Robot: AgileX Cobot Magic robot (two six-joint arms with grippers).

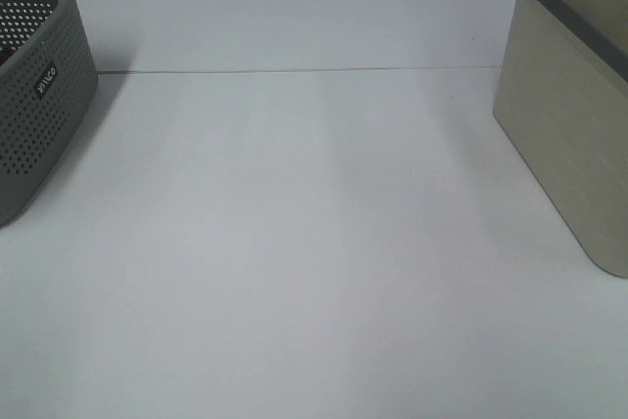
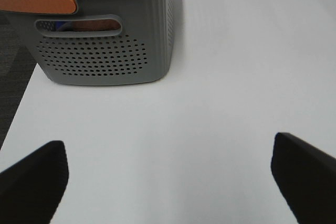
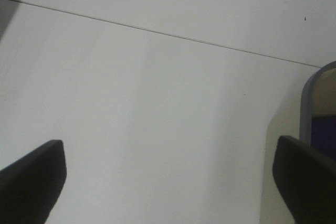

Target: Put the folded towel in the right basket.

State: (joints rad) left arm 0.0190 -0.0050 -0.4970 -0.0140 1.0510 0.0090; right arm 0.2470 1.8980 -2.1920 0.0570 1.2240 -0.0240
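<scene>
Left fingers (image 2: 31,182): spread wide, nothing between them, only bare white worktop (image 1: 314,242) in the gap. Right fingers (image 3: 31,177): likewise spread wide and empty.

Folded towel: not found anywhere on the open worktop, in either wrist view or from the high camera. Nothing lay between or just beside either pair of fingers.

Beyond one of the right fingers stood the right basket (image 3: 310,98), beige wall under a grey rim. A dark blue patch (image 3: 323,137) showed just inside that rim. It may have been cloth, possibly the towel already in the basket; too little was visible to tell.

Well ahead of the left fingers stood a grey perforated basket (image 2: 105,61) with an orange handle (image 2: 37,2). Brownish and blue things showed through its handle slot, unidentifiable.

Handling, as judgement: a folded towel should be light, soft and limp, neither fragile nor slippery. It would sag and could come unfolded if lifted by one layer. Best hold would probably be across a folded edge, pinching all layers together.
</scene>
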